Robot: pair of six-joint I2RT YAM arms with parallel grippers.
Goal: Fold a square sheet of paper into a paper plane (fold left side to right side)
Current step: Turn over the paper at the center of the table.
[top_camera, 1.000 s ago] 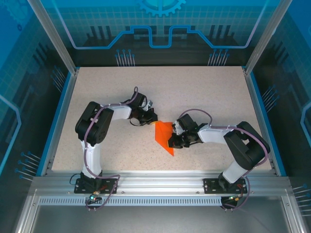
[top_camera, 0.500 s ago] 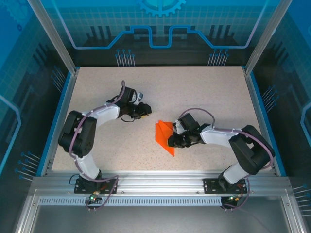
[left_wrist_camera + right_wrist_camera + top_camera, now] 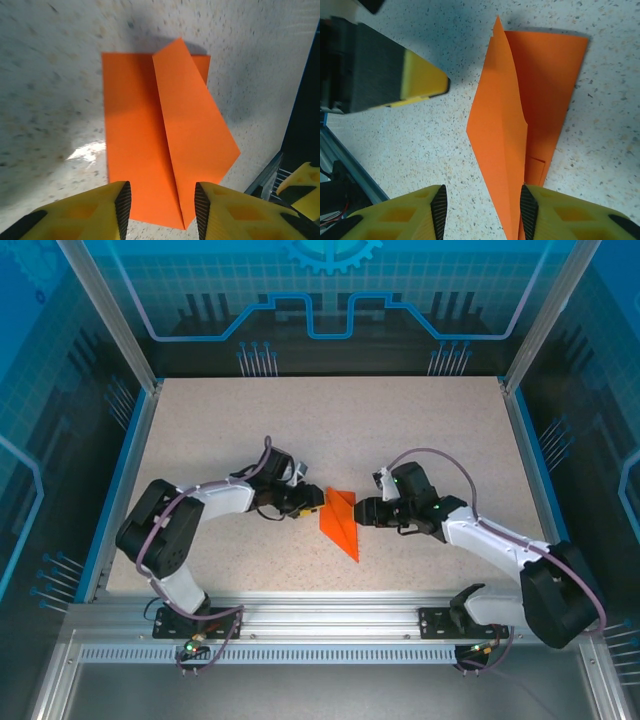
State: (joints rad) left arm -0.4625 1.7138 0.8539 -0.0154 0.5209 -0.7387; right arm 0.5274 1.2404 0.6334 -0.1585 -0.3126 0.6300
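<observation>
Jaws shut a second ago are now parted: the left gripper [image 3: 161,206] and right gripper [image 3: 481,212] are both open, and nothing is clamped. The paper [image 3: 132,150] is released, lying just ahead of each and between the two. Its flap [image 3: 195,135] is sprung up along the crease [image 3: 165,135], so the fold is judged unpressed. Across the sheet each gripper is closely faced by the other, the one obstacle; bare table [image 3: 430,430] is seen beyond.
</observation>
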